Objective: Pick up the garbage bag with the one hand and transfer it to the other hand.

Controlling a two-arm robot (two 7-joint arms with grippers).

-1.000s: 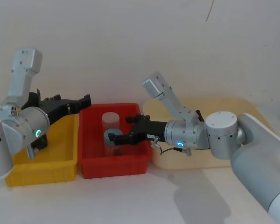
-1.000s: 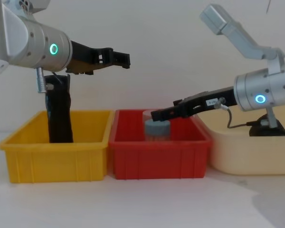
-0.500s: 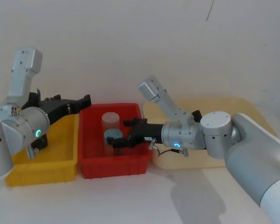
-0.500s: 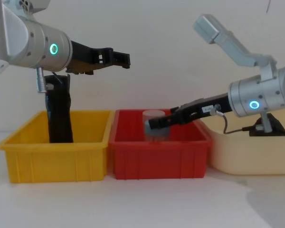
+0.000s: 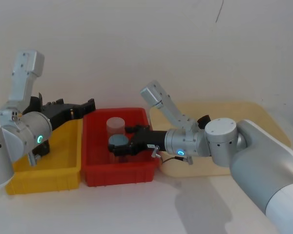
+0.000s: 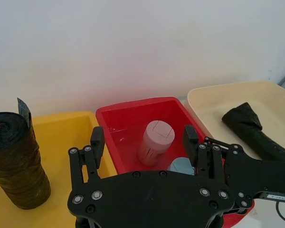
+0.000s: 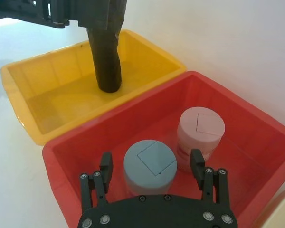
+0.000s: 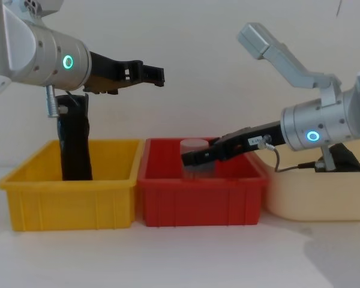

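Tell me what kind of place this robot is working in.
Probably a robot lab or test bench, not a home: a yellow bin, a red bin and a cream tub stand in a row on a white table against a bare white wall.

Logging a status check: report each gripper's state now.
Left gripper: open, holding nothing.
Right gripper: open around the blue-grey cylinder, not gripping.

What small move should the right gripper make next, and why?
Probably close the right gripper on the blue-grey cylinder in the red bin: its open fingers stand on either side of it. The left gripper hovers open higher up.
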